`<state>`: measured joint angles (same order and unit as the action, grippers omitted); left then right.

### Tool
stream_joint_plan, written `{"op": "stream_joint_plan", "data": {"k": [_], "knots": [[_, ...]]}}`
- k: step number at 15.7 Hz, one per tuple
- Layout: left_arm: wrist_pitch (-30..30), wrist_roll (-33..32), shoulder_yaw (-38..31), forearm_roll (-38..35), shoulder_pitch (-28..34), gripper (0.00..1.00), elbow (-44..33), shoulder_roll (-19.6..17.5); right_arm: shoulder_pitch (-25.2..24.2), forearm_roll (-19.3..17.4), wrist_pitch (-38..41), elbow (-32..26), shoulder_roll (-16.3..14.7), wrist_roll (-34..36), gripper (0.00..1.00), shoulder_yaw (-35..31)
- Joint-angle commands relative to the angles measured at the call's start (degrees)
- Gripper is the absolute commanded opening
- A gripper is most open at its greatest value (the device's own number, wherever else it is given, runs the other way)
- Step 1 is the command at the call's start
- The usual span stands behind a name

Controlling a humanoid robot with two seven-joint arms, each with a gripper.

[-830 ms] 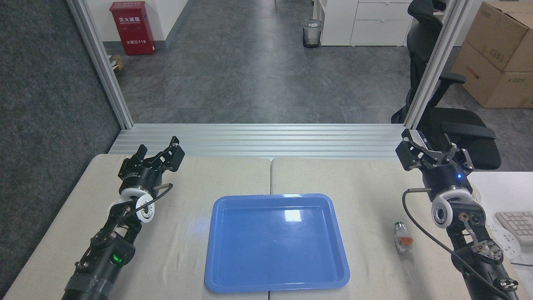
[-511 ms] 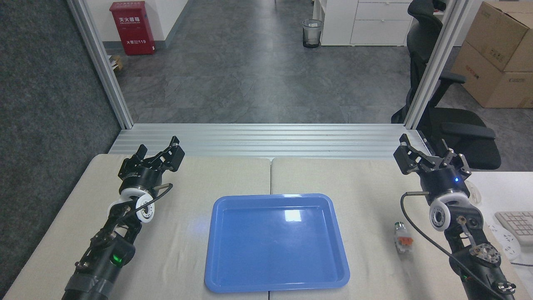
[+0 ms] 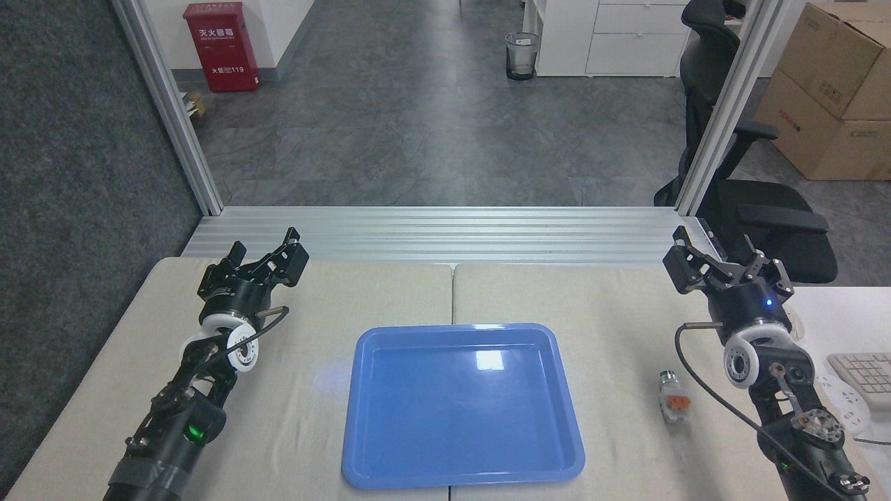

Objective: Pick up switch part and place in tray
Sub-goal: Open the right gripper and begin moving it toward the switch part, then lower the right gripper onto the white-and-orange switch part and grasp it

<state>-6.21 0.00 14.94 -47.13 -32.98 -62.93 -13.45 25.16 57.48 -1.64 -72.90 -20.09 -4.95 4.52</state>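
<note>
The switch part (image 3: pixel 674 400), a small white block with an orange middle and a silver metal end, lies on the table right of the blue tray (image 3: pixel 362 410). The tray sits empty at the table's front middle. My right gripper (image 3: pixel 724 261) hangs open near the table's far right edge, well beyond the part, with nothing between its fingers. At the far left my left gripper (image 3: pixel 268 254) is open too and holds nothing, far from both the tray and the part.
A white keyboard (image 3: pixel 866 376) lies on a side table at the right edge. A black office chair (image 3: pixel 773 216) stands behind the right arm. Aluminium frame posts (image 3: pixel 174 118) rise at both far corners of the table.
My right gripper dropped slightly and shifted a little. The left arm, tray and switch part stayed where they were.
</note>
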Motion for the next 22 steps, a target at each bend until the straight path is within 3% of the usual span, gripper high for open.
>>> {"op": "stream_joint_plan", "data": {"k": [1, 6, 17, 22], "knots": [[0.0, 0.0, 0.0, 0.0, 0.0, 1.00, 0.0, 0.0, 0.1, -0.1, 0.1, -0.3, -1.8, 0.0, 0.98, -0.1], [0.0, 0.0, 0.0, 0.0, 0.0, 1.00, 0.0, 0.0, 0.6, -0.3, 0.3, -0.8, -3.3, 0.3, 0.98, -1.9], [0.0, 0.0, 0.0, 0.0, -0.1, 1.00, 0.0, 0.0, -0.2, -0.4, 0.1, -1.7, -0.4, -0.1, 0.98, -1.7], [0.0, 0.1, 0.0, 0.0, -0.1, 1.00, 0.0, 0.0, -9.1, -0.3, 0.0, -7.3, 2.3, -2.3, 0.98, -1.8]]}}
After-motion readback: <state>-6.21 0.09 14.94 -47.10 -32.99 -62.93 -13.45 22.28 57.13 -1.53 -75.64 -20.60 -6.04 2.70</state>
